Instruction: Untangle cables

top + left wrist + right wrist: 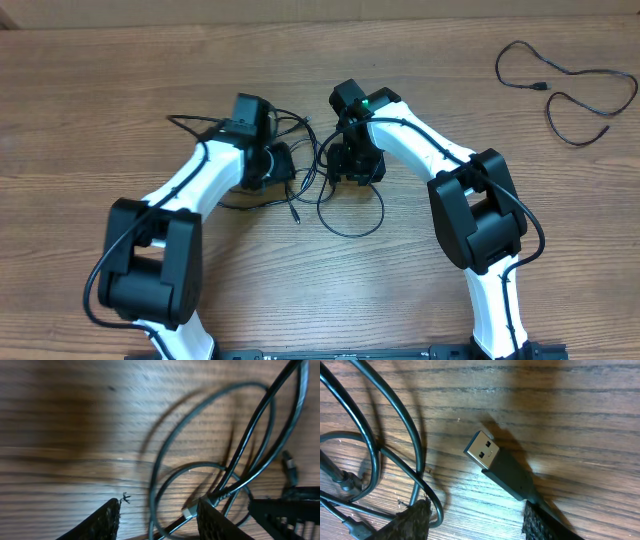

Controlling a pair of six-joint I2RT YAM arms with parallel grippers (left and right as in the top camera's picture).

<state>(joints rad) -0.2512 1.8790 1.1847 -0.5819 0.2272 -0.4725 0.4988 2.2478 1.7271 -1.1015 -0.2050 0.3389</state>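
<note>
From overhead, the tangled cables (308, 165) lie near the middle of the wooden worktop (330, 300), towards its far edge, bunched between the two grippers, with one loop spilling towards the near edge; a separate cable (575, 70) lies on its own by the far right corner, well apart from the rest; only this view shows it. The left gripper (272, 165) and right gripper (355, 165) both hang over the tangle, and their black housings hide much of it, so the crossings cannot be followed from above. The left wrist view shows the left gripper (159, 510) standing apart with its fingers (107, 522) well separated, overlapping loops (260, 425) on the wood in front, and a small silver-tipped plug (189, 511) just beside one finger; the picture is blurred and the loops run off the right edge. The right wrist view shows the right gripper (476, 510) parted with bare wood between its fingers (410, 522); a USB plug (482, 450) lies flat ahead, its cord passing by one fingertip, whether touching I cannot tell; more cable loops (416, 440) are cut off at the left.
</note>
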